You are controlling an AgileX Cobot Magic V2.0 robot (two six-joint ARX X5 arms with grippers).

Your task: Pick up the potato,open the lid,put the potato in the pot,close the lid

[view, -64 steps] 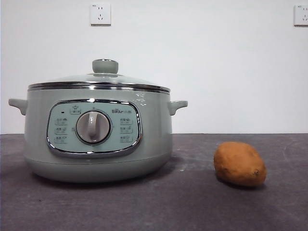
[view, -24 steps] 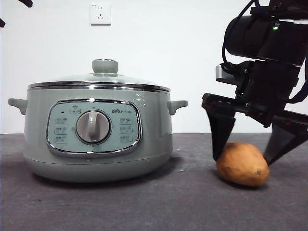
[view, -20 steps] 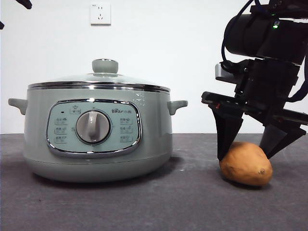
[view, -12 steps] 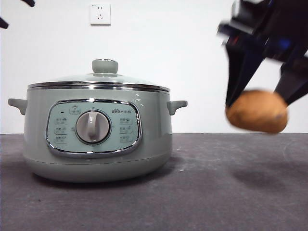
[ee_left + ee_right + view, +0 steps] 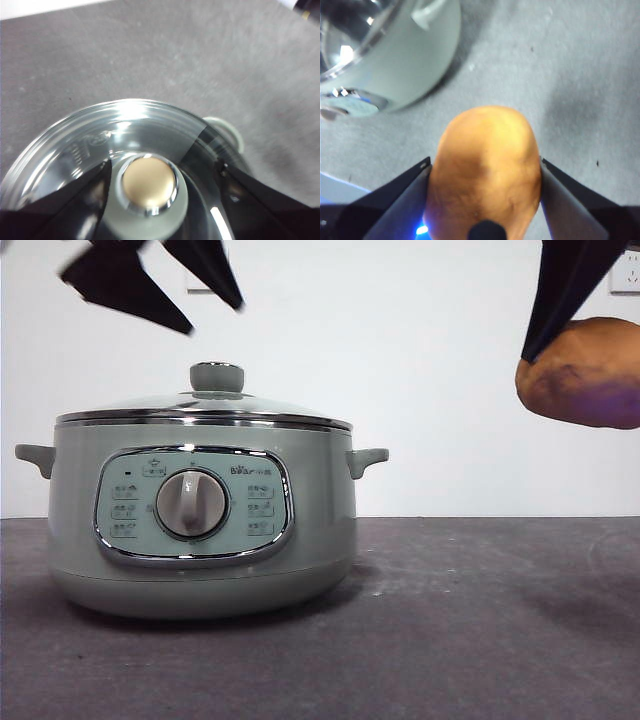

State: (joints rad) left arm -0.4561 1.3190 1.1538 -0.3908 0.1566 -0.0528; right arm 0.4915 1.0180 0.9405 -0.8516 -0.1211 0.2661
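Both grippers, left gripper (image 5: 160, 192) and right gripper (image 5: 485, 200), have flat black wedge-shaped jaws tapering to points

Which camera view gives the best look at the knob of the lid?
The left wrist view: the knob appears close from above, between the open jaws of the left gripper. The front view shows the knob small, from the side, on the lid. The right wrist view shows no knob.

A lab-like test setup; bare white wall (image 5: 420, 360), wall sockets (image 5: 625, 275), dark tabletop (image 5: 450, 640).
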